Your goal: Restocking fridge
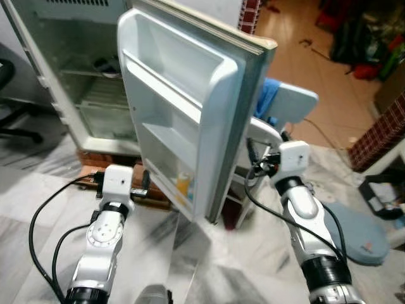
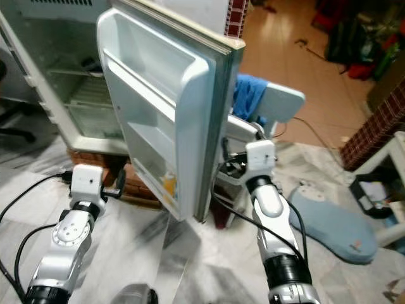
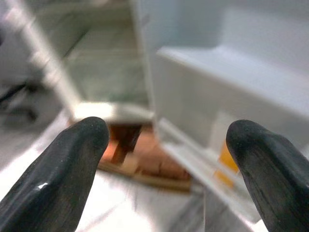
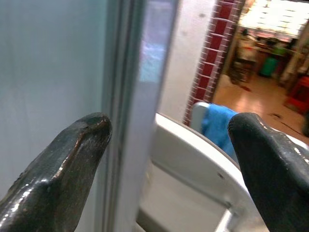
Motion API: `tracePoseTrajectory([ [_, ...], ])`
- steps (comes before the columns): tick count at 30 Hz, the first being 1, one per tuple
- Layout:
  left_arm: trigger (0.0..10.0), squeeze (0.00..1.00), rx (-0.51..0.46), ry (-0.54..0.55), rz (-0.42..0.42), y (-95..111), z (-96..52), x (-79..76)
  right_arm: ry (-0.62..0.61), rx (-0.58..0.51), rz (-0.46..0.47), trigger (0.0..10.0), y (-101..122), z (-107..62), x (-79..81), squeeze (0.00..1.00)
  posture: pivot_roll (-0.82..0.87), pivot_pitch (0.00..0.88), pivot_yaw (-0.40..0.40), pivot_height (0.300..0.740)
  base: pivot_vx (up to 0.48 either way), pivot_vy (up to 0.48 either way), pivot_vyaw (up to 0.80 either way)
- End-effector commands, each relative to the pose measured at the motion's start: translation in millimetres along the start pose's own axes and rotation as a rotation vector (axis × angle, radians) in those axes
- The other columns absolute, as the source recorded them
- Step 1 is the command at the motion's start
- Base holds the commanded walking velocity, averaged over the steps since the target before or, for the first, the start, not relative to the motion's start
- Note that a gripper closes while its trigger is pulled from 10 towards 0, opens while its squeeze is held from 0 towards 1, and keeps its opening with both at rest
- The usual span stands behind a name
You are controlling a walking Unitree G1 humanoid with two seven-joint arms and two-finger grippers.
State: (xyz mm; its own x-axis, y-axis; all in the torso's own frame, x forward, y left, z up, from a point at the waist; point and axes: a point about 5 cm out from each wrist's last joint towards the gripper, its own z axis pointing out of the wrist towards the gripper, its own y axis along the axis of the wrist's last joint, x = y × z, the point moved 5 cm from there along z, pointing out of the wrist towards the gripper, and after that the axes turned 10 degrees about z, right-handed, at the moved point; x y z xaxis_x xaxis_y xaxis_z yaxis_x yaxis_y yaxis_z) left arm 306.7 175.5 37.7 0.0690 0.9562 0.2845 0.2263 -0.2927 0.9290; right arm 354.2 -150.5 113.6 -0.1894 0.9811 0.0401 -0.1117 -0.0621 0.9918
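Fridge door (image 1: 190, 107) swung wide; small yellow bottle (image 1: 183, 184) on lowest door shelf. Left gripper (image 3: 164, 159) spread, empty, facing that shelf. Right gripper (image 4: 169, 159) spread, empty, at door edge. Risk: snagging door edge, toppling bottle.

Glossy white plastic lines the fridge door (image 1: 190, 107); a blue cloth (image 1: 266, 101) looks soft and matt.
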Motion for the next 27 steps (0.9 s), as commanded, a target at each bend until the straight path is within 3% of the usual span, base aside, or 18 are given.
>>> tracePoseTrajectory([
  [1,10.0,0.0,0.06,-0.02,-0.008,-14,-4.6,-4.2,-0.014,-0.008,-0.004,10.0,3,3.6,-6.7,0.0,0.07,0.05,-0.029,0.74,0.0,0.0,0.74],
  [4,10.0,0.0,0.078,-0.033,0.013,-18,-6.6,-6.1,-0.011,-0.01,-0.001,10.0,5,10.7,-4.4,0.0,0.07,0.053,-0.031,0.74,0.0,0.0,0.67],
  [11,10.0,0.0,0.097,-0.038,0.017,-18,-7.8,-7.2,-0.044,-0.008,0.006,10.0,11,28.1,-5.3,0.0,0.09,0.053,-0.035,0.74,0.0,0.0,0.0],
  [16,10.0,0.0,0.113,-0.043,0.02,-20,-8.2,-7.2,-0.032,-0.005,0.12,10.0,17,41.4,0.7,0.0,0.08,0.054,-0.03,0.74,0.0,0.0,0.0],
  [20,10.0,0.0,0.109,-0.07,0.034,-18,-7.3,-12.4,0.133,0.012,0.295,10.0,24,56.0,39.8,0.0,0.08,0.051,-0.025,0.74,0.0,0.0,0.0],
  [21,10.0,0.0,0.102,-0.079,0.04,-16,-7.0,-14.5,0.302,-0.003,0.407,10.0,38,54.3,71.5,0.0,0.09,0.05,-0.027,0.74,0.0,0.0,0.0],
  [22,10.0,0.0,0.102,-0.079,0.04,-16,-7.0,-14.5,0.302,-0.003,0.407,10.0,38,54.3,71.5,0.0,0.09,0.05,-0.027,0.74,0.0,0.0,0.0],
  [23,10.0,0.0,0.096,-0.084,0.042,-14,-7.0,-15.1,0.487,-0.018,0.501,10.0,53,43.7,100.7,0.0,0.09,0.05,-0.029,0.74,0.0,0.0,0.0],
  [24,10.0,0.0,0.094,-0.085,0.041,-14,-7.2,-15.1,0.614,-0.025,0.548,10.0,64,32.5,118.5,0.0,0.09,0.05,-0.03,0.74,0.0,0.0,0.0],
  [25,10.0,0.0,0.096,-0.083,0.04,-15,-7.5,-14.1,0.699,-0.02,0.577,10.0,69,22.0,128.3,0.0,0.09,0.05,-0.031,0.74,0.0,0.0,0.0],
  [26,10.0,0.0,0.096,-0.083,0.04,-15,-7.5,-14.1,0.699,-0.02,0.577,10.0,69,22.0,128.3,0.0,0.09,0.05,-0.031,0.74,0.0,0.0,0.0],
  [27,10.0,0.0,0.101,-0.079,0.037,-17,-8.6,-12.0,0.83,-0.002,0.62,10.0,75,2.7,140.1,0.0,0.1,0.053,-0.033,0.74,0.0,0.0,0.0],
])
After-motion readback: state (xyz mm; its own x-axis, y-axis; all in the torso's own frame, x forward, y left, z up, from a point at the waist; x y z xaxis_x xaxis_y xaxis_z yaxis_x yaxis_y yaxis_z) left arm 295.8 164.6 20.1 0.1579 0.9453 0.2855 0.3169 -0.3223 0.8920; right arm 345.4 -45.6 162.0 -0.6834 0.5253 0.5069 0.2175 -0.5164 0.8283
